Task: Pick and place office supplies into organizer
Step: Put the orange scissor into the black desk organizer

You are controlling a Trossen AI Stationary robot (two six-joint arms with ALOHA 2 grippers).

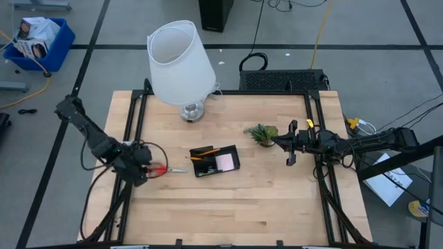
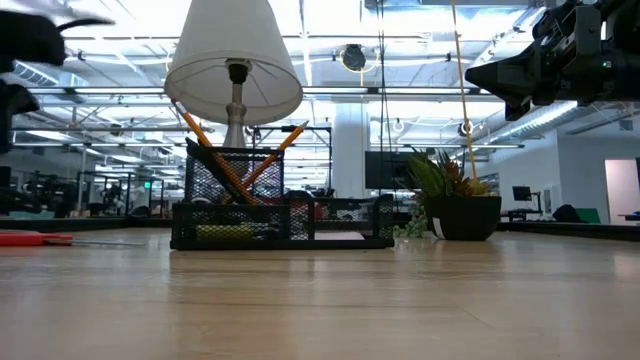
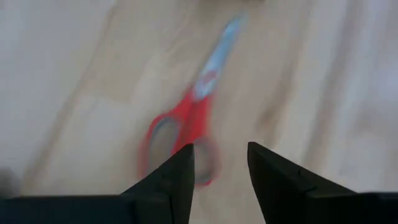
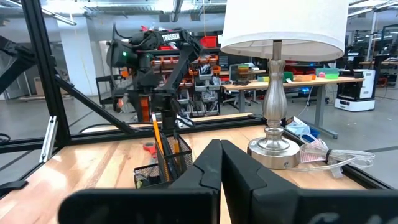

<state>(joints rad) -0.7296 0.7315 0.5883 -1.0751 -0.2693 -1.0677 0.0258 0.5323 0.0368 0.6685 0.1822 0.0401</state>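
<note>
Holding pencils (image 1: 205, 151) and what looks like a pink pad (image 1: 225, 162), the organizer (image 1: 234, 151) sits right of the open left pincer (image 3: 219, 167).

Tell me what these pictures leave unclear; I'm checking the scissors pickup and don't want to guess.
- Scissors: blurred in the left wrist view; the left gripper is above the handles, not touching them.
- Scissors in the high view: handles partly covered by the left gripper.
- Organizer: contents too small from above; mesh walls screen them in the low view.
- Left gripper: cut off by the low view's edge.
</note>
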